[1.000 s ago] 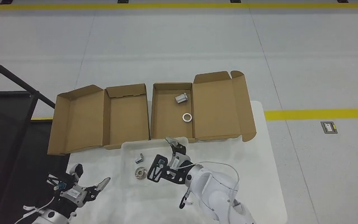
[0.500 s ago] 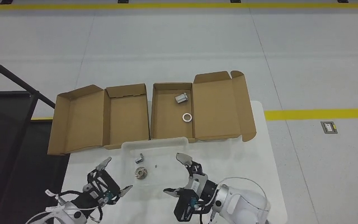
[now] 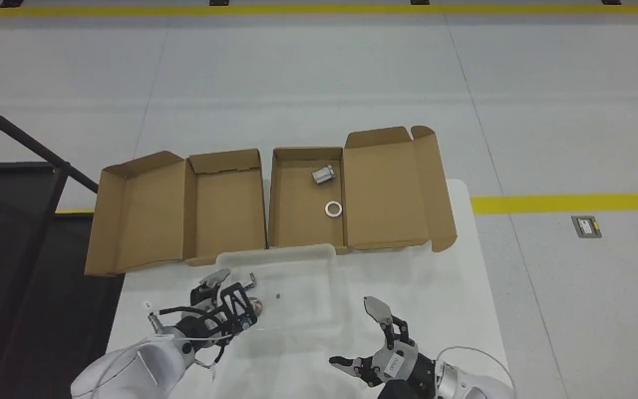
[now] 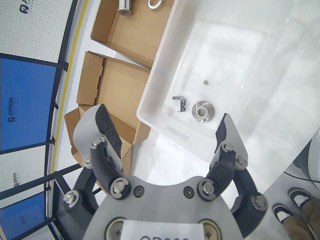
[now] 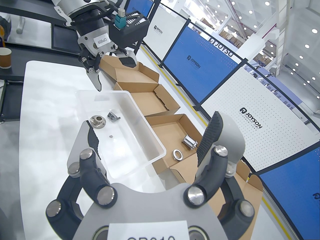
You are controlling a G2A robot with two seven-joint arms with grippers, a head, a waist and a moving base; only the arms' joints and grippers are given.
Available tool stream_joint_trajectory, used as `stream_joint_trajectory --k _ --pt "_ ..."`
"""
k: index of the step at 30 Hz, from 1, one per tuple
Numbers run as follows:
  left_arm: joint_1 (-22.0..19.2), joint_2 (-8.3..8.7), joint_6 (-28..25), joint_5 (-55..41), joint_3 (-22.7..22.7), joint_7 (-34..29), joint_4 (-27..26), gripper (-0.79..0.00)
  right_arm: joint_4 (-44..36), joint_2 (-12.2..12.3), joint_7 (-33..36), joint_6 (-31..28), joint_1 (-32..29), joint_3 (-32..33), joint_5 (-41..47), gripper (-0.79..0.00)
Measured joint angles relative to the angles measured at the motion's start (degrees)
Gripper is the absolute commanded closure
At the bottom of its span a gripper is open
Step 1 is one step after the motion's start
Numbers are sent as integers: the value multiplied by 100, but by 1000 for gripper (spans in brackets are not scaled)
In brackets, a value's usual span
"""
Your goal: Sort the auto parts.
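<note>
1. While the left gripper (image 4: 162, 116) hangs over the near left corner of the clear plastic rectangular bin (image 4: 160, 58), its jaws stand wide apart, nothing between them.
2. Right gripper (image 5: 151, 121): also spread wide, nothing held. It sits over the white table (image 3: 469, 299), just off the bin's near right corner.
3. In the bin's left end: round silver metal flange with a centre bore (image 4: 203, 111), lying flat. The left gripper is off to the left of it.
4. Small grey L-shaped metal bracket (image 4: 181, 104) sits just beside the flange, not touching it. A tiny dark speck (image 4: 206, 82) lies further along the bin floor.
5. Past the bin's far side: two open brown cardboard boxes next to each other, flaps folded out, left box (image 3: 224, 209) and right box (image 3: 299, 214).
6. Right box holds a ribbed silver metal hub (image 4: 124, 2) on its side and a flat silver metal ring (image 4: 155, 0), near each other but apart.
</note>
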Motion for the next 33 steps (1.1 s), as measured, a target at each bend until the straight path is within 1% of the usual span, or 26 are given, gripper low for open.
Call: stream_joint_trajectory --k 4,6,8,12,14,15,17,19,22,24,31,33 --pt "1 4 -38 39 30 -6 19 -785 0 0 0 0 0 0 0 -785" --pt "-78 15 -174 249 193 -88 103 -785 0 0 0 0 0 0 0 -785" --pt "-259 20 -373 314 404 -244 250 -785 0 0 0 0 0 0 0 -785" --pt "-973 -8 -1224 -140 811 -987 759 -785 0 0 0 0 0 0 0 -785" --pt "-1317 -31 -1523 -468 994 -1360 1036 -785 0 0 0 0 0 0 0 -785" --pt "-1542 -46 -1619 -676 1123 -1559 1255 -785 0 0 0 0 0 0 0 -785" --pt "-1856 -55 -1521 -882 1364 -1676 1581 -785 0 0 0 0 0 0 0 -785" --pt "-2184 -46 -1487 -1122 1630 -1641 1943 -785 0 0 0 0 0 0 0 -785" --pt "-2578 5 -1485 -1520 1821 -1643 2464 -785 0 0 0 0 0 0 0 -785" --pt "-2694 23 -1354 -1774 1850 -1773 2638 -785 0 0 0 0 0 0 0 -785" --pt "-2667 22 -1320 -1717 1857 -1763 2641 -785 0 0 0 0 0 0 0 -785" --pt "-2644 25 -1281 -1679 1919 -1753 2729 -785 0 0 0 0 0 0 0 -785"
